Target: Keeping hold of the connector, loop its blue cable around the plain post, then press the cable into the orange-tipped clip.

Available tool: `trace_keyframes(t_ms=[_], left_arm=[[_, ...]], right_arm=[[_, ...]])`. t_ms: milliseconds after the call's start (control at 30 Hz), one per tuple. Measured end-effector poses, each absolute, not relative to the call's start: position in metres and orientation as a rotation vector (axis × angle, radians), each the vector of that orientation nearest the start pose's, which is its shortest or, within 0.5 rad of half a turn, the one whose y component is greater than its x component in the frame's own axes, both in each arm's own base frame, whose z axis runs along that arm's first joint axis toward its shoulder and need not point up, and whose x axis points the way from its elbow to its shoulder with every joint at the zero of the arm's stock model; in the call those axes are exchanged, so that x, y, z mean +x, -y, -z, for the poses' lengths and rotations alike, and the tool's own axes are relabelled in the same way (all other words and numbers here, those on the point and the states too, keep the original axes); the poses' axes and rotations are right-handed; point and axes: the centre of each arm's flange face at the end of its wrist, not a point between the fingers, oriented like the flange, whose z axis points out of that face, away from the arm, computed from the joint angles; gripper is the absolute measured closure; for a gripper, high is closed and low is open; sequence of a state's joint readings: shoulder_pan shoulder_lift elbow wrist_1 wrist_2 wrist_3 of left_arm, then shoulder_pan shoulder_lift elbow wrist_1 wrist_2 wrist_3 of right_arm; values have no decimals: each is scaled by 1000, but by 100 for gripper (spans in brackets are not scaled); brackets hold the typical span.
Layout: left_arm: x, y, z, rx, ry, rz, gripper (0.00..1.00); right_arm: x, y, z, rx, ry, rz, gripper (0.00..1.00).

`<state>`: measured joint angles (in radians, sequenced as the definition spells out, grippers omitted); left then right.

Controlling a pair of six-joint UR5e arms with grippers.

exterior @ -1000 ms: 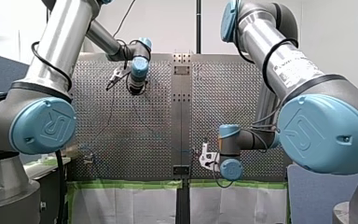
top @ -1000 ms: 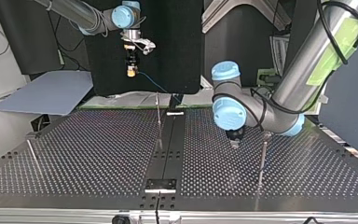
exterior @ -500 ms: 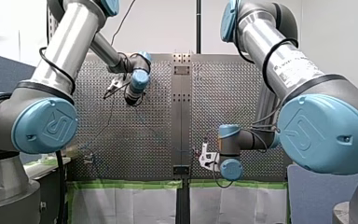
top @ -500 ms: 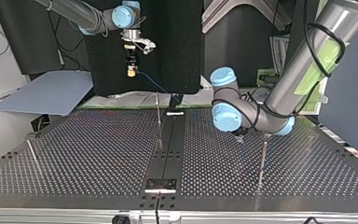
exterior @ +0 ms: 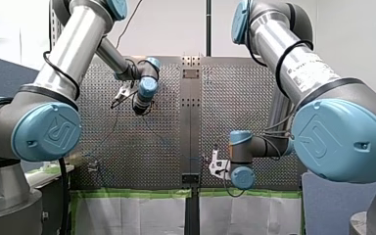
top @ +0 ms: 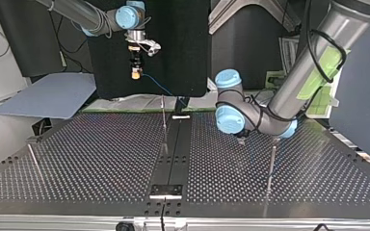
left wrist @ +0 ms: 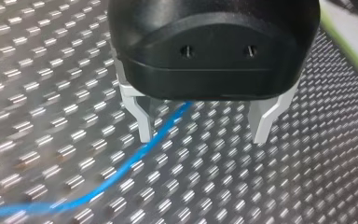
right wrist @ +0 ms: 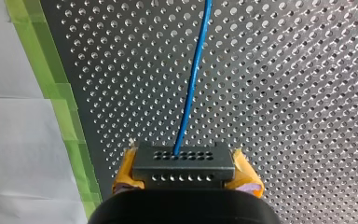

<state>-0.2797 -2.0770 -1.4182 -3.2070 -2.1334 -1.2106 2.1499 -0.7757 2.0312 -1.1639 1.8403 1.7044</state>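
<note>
My right pincer (right wrist: 186, 173) was clamped on the black connector (right wrist: 182, 157), its yellow pads pressed against the two ends of the block. The blue cable (right wrist: 193, 79) left the connector's row of holes and ran straight ahead, at the pincer's twelve o'clock, over the perforated tabletop (top: 101, 159). A strip of green tape (right wrist: 51, 70) edged the tabletop at the pincer's nine o'clock, with white sheeting (right wrist: 14, 140) beyond it. In the top view this pincer hung well above the tabletop at about eleven o'clock, and the cable trailed from it toward four o'clock, down to the far edge. My left pincer (left wrist: 204, 128) was spread wide with the blue cable showing between its metal fingers (left wrist: 144, 122). The cable came out from under its body, passed just by the tip of one finger and ran away across the tabletop; I could not tell whether it touched that finger. In the top view this pincer pointed down close over the tabletop at about three o'clock from centre. A thin middle rod (top: 164, 126) stood upright near centre, a right rod (top: 270, 166) at the left pincer's five o'clock and a left rod (top: 33, 161) at nine o'clock. I could not tell which one was the plain post or the clip.
</note>
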Motion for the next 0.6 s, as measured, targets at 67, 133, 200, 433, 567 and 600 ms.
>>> trace_keyframes(t_ms=[67,133,200,433,567,600], left_arm=[[564,250,-261,282,-1975,-608,0],[564,254,-251,289,-1989,-600,0],[565,258,-238,290,-2001,-585,0],[567,265,-200,303,-2045,-564,0],[566,273,-180,322,-2066,-547,0],[565,276,-177,322,-2068,-538,0]], right_arm=[[369,370,21,1467,1200,-1454,87],[369,369,21,1468,1200,-1453,87],[369,369,21,1468,1201,-1451,87],[370,369,21,1471,1200,-1451,87],[370,368,21,1473,1200,-1452,87],[370,368,21,1473,1200,-1452,87]])
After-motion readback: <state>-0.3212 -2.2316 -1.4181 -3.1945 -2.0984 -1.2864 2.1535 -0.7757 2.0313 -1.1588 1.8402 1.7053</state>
